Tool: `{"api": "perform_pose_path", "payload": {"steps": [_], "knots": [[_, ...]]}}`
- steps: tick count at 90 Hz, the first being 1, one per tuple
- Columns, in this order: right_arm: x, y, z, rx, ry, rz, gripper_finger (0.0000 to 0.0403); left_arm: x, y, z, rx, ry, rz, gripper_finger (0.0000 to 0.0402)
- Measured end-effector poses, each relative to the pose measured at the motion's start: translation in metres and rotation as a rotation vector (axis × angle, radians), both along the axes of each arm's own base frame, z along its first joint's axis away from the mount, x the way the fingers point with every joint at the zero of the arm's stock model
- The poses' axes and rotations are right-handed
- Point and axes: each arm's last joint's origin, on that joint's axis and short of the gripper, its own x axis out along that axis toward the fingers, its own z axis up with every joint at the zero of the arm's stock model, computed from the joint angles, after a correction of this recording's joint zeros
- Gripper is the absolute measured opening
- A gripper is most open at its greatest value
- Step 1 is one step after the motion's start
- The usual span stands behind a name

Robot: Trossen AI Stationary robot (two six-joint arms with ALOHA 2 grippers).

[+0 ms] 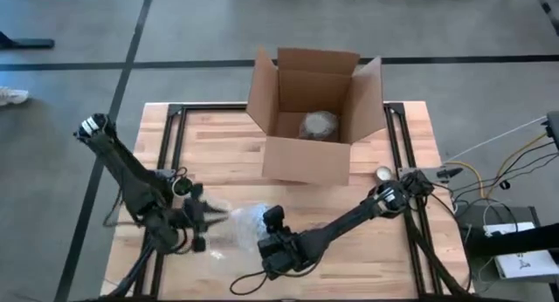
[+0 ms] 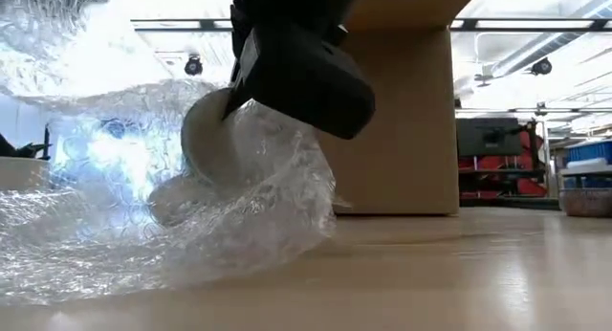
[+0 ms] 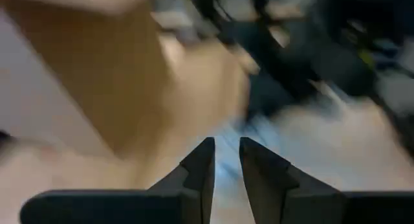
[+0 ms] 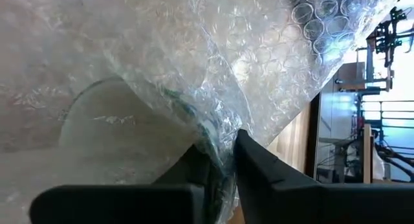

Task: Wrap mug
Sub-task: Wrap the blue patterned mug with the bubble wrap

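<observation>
- Butcher-block wood fills the middle of the high view: the table [image 1: 218, 145], pale planks on a dark frame, and we're looking straight down on it.
- Next in size, the cardboard box [image 1: 314, 119] at upper centre of the high view, flaps open, with a bundle of bubble wrap already inside [image 1: 318, 125]. In the low view the same box [image 2: 406, 111] stands tall behind the action.
- Now the bubble wrap sheet [image 1: 240, 223], crumpled at lower centre of the high view, between the two grippers. In the low view it spreads across the whole left half of the frame [image 2: 105, 207].
- Inside that sheet sits the mug [image 2: 215, 144], pale and tipped on its side, showing through the plastic left of centre in the low view; the right wrist view sees its curved wall [image 4: 123, 133] under the wrap.
- Right gripper [image 1: 272, 222] is down at lower centre, jaws narrow and pinching a fold of the bubble wrap, as the right wrist view shows [image 4: 223, 159].
- Left gripper [image 1: 214, 216] sits at lower left, just beside the sheet's edge; its fingers [image 3: 200, 166] stand a narrow gap apart with nothing visibly between them.
</observation>
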Motion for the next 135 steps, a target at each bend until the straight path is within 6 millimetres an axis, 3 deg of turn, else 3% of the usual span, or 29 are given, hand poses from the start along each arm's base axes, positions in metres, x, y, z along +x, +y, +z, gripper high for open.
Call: {"api": "perform_pose_path", "payload": {"steps": [12, 25, 48, 73, 86, 116, 135], "knots": [[0.000, 0.000, 0.000, -0.001, 0.001, 0.004, 0.0029, 0.027, 0.017, 0.004, 0.022, -0.019, 0.062, 0.0059], [-0.001, 0.002, 0.000, -0.008, 0.002, 0.011, 0.0027, 0.059, 0.030, -0.033, -0.050, 0.082, 0.048, 0.0045], [-0.001, 0.002, 0.000, -0.019, -0.001, 0.006, 0.0029, 0.079, -0.002, -0.095, -0.132, 0.100, -0.196, 0.0006], [-0.003, 0.002, -0.001, -0.045, 0.021, 0.021, 0.0031, 0.092, -0.012, -0.145, -0.112, 0.199, -0.092, 0.0002], [-0.002, 0.000, -0.001, -0.049, 0.019, 0.019, 0.0029, 0.092, -0.009, -0.156, -0.061, 0.231, -0.042, 0.0001], [0.000, -0.003, 0.000, -0.169, 0.109, 0.138, 0.0026, 0.097, -0.013, -0.169, -0.123, 0.187, -0.048, 0.0002], [0.000, -0.003, 0.000, -0.215, 0.135, 0.175, 0.0024, 0.095, -0.013, -0.168, -0.168, 0.220, -0.076, 0.0004]]}}
